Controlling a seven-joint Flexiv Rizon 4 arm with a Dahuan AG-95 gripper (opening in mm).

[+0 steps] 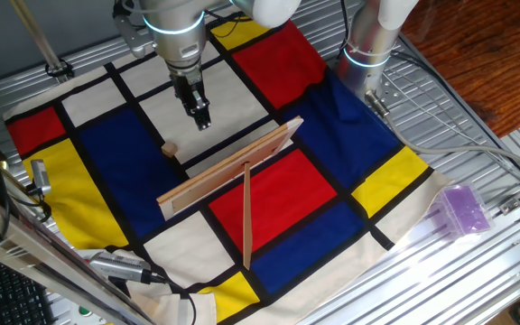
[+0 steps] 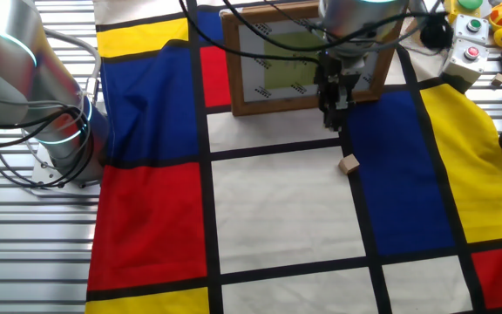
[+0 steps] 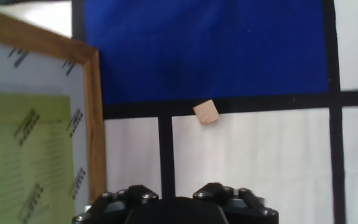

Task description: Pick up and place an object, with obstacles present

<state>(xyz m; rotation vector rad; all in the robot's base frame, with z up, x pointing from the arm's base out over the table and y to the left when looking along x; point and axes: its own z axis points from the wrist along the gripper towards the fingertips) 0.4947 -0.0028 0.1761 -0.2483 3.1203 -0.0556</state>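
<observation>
The tiny tan wooden block [image 1: 170, 149] lies on the checked cloth at a black line between a blue and a white field; it also shows in the other fixed view [image 2: 349, 164] and the hand view [image 3: 206, 112]. My gripper [image 1: 202, 119] hangs above the white field a little beyond the block, empty, with its fingers together. In the hand view the hand's dark base and both fingers show at the bottom edge. The long plank [image 1: 233, 167] stands on edge close by, to the right and in front of the block. The thin slat [image 1: 246, 217] runs from its middle, forming a T.
The plank's wood-framed face [image 2: 308, 57] shows behind the gripper and at the left of the hand view [image 3: 36, 124]. A purple translucent box [image 1: 463, 209] lies off the cloth at the right. The arm's base [image 1: 368, 45] stands at the back; buttons [image 2: 473, 35] sit far off, across the cloth.
</observation>
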